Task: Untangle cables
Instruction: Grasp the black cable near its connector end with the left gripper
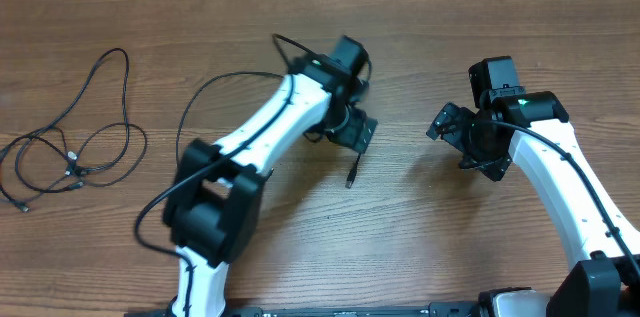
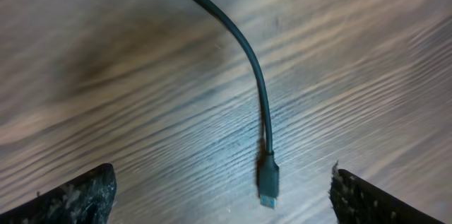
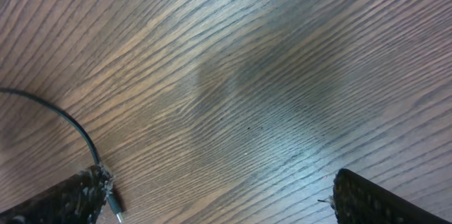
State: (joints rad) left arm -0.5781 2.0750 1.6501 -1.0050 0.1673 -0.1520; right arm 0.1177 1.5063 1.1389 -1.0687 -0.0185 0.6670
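- The table (image 1: 420,247) is brown wood with darker, wavy grain streaks.
- The tangled cables (image 1: 70,152) are black.
- The USB cable (image 2: 263,97) is black, its plug tip (image 2: 267,201) bluish.
- The arm links (image 1: 270,122) are white, the joints (image 1: 210,207) black.
- A small indicator light (image 1: 522,104) glows green.

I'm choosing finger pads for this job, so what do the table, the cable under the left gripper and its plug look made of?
The table looks like wood or wood-look laminate, with streaky grain and a soft sheen. The cable has a smooth black jacket, probably rubber or plastic. The plug seems to be black moulded plastic with a small pale, likely metal tip.
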